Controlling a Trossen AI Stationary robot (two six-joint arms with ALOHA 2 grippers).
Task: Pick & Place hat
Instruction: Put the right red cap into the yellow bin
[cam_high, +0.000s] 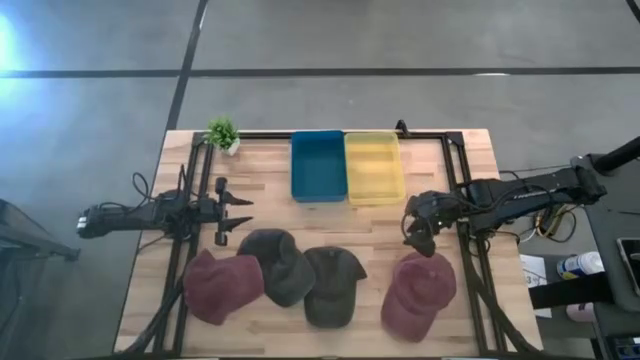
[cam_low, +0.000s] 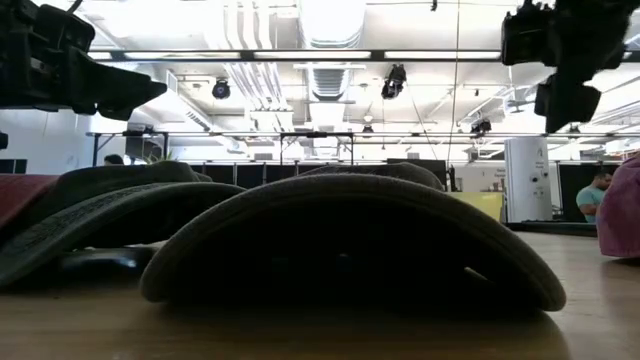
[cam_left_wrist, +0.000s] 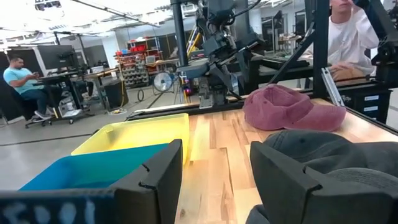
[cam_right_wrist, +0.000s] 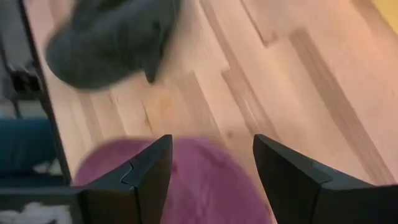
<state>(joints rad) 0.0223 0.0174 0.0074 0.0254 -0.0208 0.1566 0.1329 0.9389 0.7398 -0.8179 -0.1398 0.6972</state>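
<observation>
High view: right hand open above unlabelled maroon hat.

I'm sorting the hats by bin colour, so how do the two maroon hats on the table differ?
The left maroon hat lies against a dark grey hat; the right maroon hat lies apart from the others. The right hand hangs open above the right maroon hat; the left hand, also open, is up-table of the left one. Both are the same colour.

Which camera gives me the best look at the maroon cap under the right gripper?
The high view: the whole maroon cap shows, just below the open right gripper. The right wrist view shows only part of its crown between the fingers; the left wrist view sees it across the table; the low view catches just an edge.
</observation>
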